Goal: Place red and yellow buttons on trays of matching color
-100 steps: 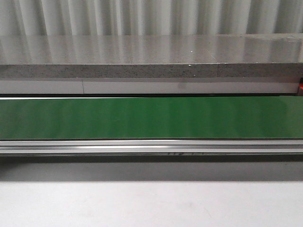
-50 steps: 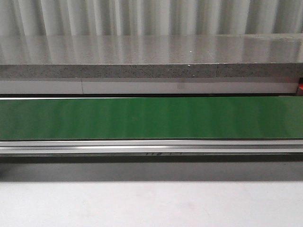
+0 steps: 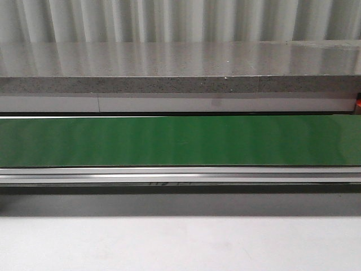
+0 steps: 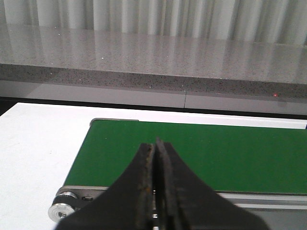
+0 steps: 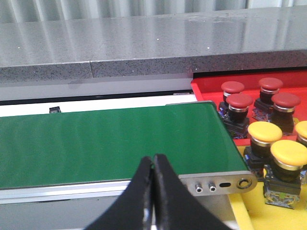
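Moved: marking on conveyor rail (image 3: pixel 169 183) has shifted left.
Surroundings: bare green belt (image 5: pixel 105 143) ahead of both clenched, empty grippers (image 4: pixel 156 148) (image 5: pixel 152 163).
Buttons: red buttons (image 5: pixel 240 100) on red tray (image 5: pixel 211 86), yellow buttons (image 5: pixel 265 132) on yellow tray (image 5: pixel 249 215), beside right gripper.

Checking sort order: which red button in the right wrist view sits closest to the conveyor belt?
The front-left red button, right beside the green conveyor belt's end. The other three red buttons stand deeper in the red tray, farther from the belt.
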